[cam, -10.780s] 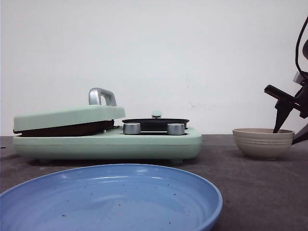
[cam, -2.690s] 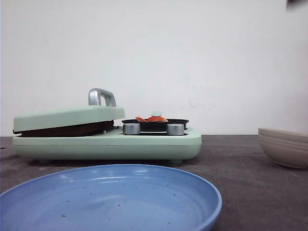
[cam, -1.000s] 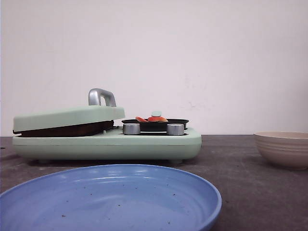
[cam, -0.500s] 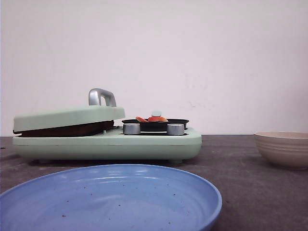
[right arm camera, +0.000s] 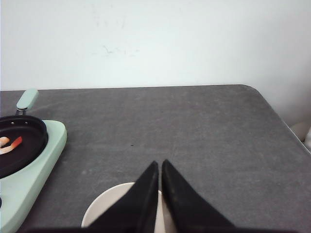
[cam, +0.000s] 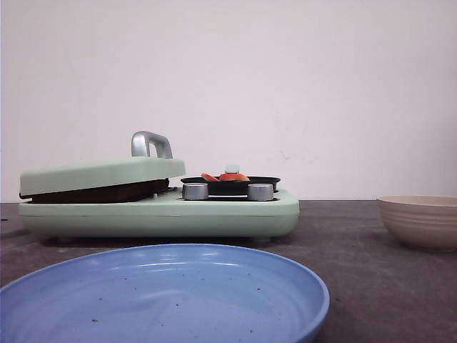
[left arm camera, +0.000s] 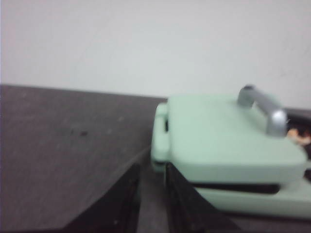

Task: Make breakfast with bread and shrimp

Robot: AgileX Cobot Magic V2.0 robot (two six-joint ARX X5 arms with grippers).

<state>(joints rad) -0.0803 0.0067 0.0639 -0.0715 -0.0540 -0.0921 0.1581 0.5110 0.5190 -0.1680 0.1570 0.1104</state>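
Pink-orange shrimp (cam: pixel 225 176) lie in the small black pan (cam: pixel 230 183) on the right half of the mint-green breakfast maker (cam: pixel 157 211); they also show in the right wrist view (right arm camera: pixel 9 144) and the left wrist view (left arm camera: pixel 297 136). The maker's lid (cam: pixel 100 174) with its metal handle (cam: pixel 150 143) is down, and the bread is hidden. My left gripper (left arm camera: pixel 152 167) hangs beside the lid's outer end, open by a narrow gap and empty. My right gripper (right arm camera: pixel 160 164) is shut and empty above the beige bowl (right arm camera: pixel 109 208). Neither gripper shows in the front view.
A large blue plate (cam: pixel 164 296) fills the front of the table. The beige bowl (cam: pixel 420 220) stands at the right edge of the front view. The table's right edge and rounded far corner (right arm camera: pixel 272 104) show in the right wrist view.
Since the earliest frame the right gripper has left the front view, shrimp have appeared in the pan and the bowl sits further right. Nothing has moved in the last second.
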